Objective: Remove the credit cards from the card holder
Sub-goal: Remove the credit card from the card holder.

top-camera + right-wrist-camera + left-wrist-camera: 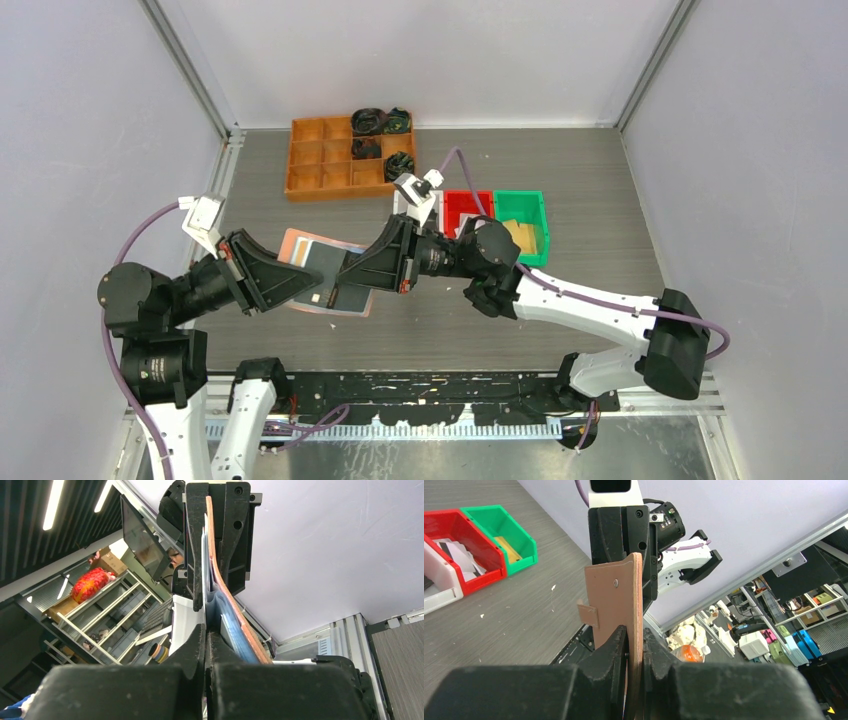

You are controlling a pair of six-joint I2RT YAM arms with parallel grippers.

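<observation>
The salmon-pink card holder (300, 241) hangs open above the table between my two grippers. My left gripper (298, 280) is shut on one flap of it; in the left wrist view (635, 632) that flap (616, 600) stands edge-on with its strap tab (588, 615). My right gripper (348, 272) is at the holder's other side, over a dark credit card (325, 262). In the right wrist view it (206, 630) is shut on a thin card (203, 555) seen edge-on, beside the light blue pockets (235, 632) and pink cover (220, 580).
A white bin, a red bin (467, 207) and a green bin (524, 203) stand right of centre; tan-yellow cards (520, 236) lie in the green one, whitish cards (459, 555) in the red one. An orange compartment tray (320, 160) with black coiled bundles stands at the back.
</observation>
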